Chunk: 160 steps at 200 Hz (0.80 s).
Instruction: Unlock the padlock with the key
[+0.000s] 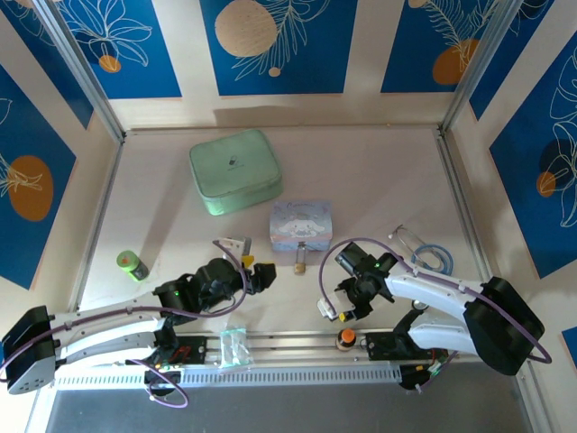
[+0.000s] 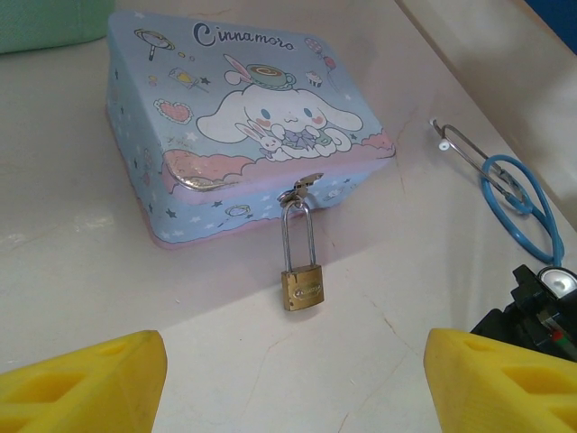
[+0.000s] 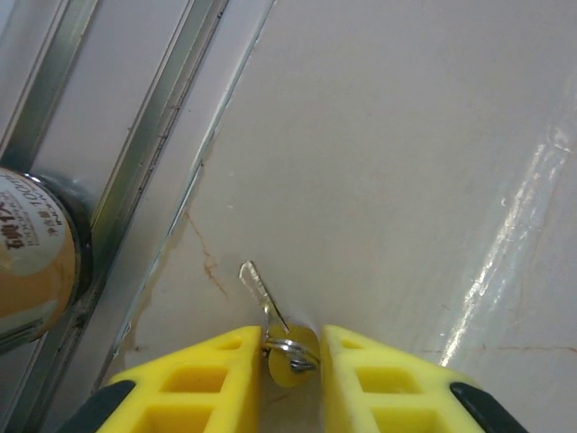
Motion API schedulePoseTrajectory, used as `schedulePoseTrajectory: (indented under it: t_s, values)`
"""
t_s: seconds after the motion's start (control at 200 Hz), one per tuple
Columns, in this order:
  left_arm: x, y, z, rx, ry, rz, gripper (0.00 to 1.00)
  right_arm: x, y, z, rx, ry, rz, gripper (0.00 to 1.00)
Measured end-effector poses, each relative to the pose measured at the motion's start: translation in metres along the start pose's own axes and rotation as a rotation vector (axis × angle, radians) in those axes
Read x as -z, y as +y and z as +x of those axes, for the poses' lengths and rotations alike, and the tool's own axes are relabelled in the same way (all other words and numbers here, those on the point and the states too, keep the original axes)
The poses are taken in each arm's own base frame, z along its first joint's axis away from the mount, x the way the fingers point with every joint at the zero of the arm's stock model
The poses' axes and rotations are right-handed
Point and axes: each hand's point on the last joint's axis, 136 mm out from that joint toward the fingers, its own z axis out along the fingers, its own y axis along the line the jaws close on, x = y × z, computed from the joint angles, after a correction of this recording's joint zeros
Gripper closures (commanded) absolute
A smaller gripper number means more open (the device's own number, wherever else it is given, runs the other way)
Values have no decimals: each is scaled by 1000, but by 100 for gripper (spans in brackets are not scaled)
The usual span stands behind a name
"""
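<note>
Lab cell: blue panels [image 1: 279, 45], aluminium rails [image 1: 297, 338]

Your padlock [image 2: 302, 289]: brass body, silver shackle [image 2: 285, 236]. Your key [image 3: 255, 281]: pale gold. Tin [image 2: 243, 117]: pale blue, pink clouds, white cartoon dog, stars. Right gripper [image 3: 290, 341]: yellow jaws. Case [image 1: 234, 171]: mint green. Table [image 1: 379, 180]: cream. Walls [image 1: 306, 54]: blue panels, orange discs, white leaf lines.

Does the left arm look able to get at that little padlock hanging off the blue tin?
Probably yes. The left gripper is open and points straight at the padlock, which hangs off the tin, with just bare table between them.
</note>
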Motion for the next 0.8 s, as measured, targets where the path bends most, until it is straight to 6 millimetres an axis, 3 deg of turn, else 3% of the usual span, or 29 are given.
schedulePoseTrajectory:
  t_s: [0.095,0.205,0.455,0.665,0.8]
  values:
    - [0,1,0,0,-4,-5,25,0,0,-1,-8,0,2,87]
    - [0,1,0,0,-4,-6,25,0,-4,-3,-15,-10,13,100]
    - [0,2,-1,0,-7,-7,25,7,-17,-8,-99,-39,22,100]
    - [-4,-2,0,27,-6,12,26,27,-54,-26,-231,-97,101,100]
    - [-11,-4,7,47,19,16,26,9,-65,-15,-280,46,129,100]
